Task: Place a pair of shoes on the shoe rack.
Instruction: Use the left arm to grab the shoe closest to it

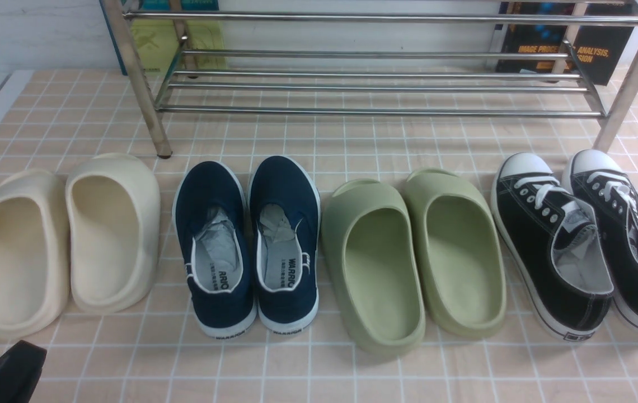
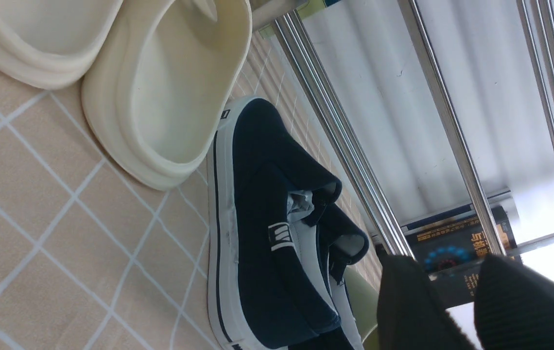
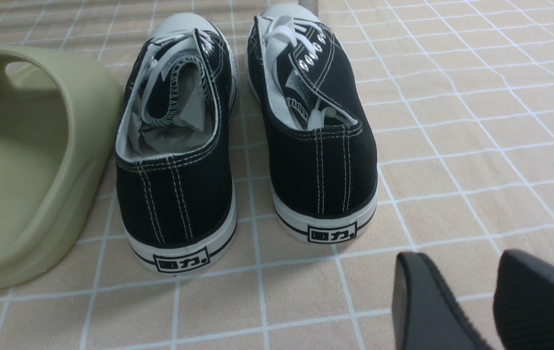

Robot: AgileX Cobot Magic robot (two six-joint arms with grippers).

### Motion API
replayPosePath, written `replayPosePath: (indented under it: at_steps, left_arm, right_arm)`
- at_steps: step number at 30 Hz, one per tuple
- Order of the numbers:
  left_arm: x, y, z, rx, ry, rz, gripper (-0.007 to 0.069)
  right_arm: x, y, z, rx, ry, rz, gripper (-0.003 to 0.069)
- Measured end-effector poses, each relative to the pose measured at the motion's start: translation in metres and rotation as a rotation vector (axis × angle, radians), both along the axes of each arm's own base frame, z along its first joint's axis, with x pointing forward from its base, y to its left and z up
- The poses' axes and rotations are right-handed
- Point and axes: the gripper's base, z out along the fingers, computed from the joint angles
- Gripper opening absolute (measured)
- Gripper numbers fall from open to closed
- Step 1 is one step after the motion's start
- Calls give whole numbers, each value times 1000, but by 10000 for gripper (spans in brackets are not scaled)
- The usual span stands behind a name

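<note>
The two navy-blue slip-on shoes (image 1: pixel 215 246) (image 1: pixel 285 240) stand side by side on the tiled floor, heels toward me, with crumpled paper inside. The chrome shoe rack (image 1: pixel 375 87) stands behind them with nothing on its bars. My left gripper (image 2: pixel 452 277) is open and empty. It sits above the floor by the heel end of the cream slides, apart from them. Only a black part of it (image 1: pixel 11 369) shows at the front view's bottom left. My right gripper (image 3: pixel 457 265) is open and empty above the floor, on the heel side of the black sneakers. It is out of the front view.
Cream foam slides (image 1: pixel 67 240) stand left of the navy pair, green slides (image 1: pixel 414 252) right of it, and black lace-up sneakers (image 1: pixel 582 240) at far right, by a rack leg (image 1: pixel 627 84). Books (image 1: pixel 565 45) lean behind the rack.
</note>
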Motion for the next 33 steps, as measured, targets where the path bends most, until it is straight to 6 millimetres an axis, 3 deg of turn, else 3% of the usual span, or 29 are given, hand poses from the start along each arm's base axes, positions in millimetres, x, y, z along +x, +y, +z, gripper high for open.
replayPosePath:
  at_steps: [5,7,11,12,15,18,19,20,21,23,27,33]
  left_arm:
    - [0,0,1,8,1,-6,240]
    - [-2,-3,11,57,-13,-37,240]
    - [-17,-10,64,318,-119,-113,203]
    - [-23,-10,86,423,-135,-125,170]
    - [-22,-9,119,599,-3,-164,71]
    - [-6,0,142,744,277,-206,11]
    - [4,5,147,803,438,-233,3]
    - [5,6,151,811,449,-233,2]
    - [17,11,157,867,603,-269,2]
    - [34,17,162,942,737,-322,2]
    - [64,15,162,1052,820,-421,2]
    - [113,-23,144,1218,871,-681,14]
  right_arm:
    - [0,0,0,0,0,0,237]
    - [0,0,0,0,0,0,237]
    - [0,0,0,0,0,0,237]
    - [0,0,0,0,0,0,237]
    - [0,0,0,0,0,0,237]
    - [0,0,0,0,0,0,237]
    - [0,0,0,0,0,0,237]
    - [0,0,0,0,0,0,237]
    - [0,0,0,0,0,0,237]
    - [0,0,0,0,0,0,237]
    - [0,0,0,0,0,0,237]
    - [0,0,0,0,0,0,237]
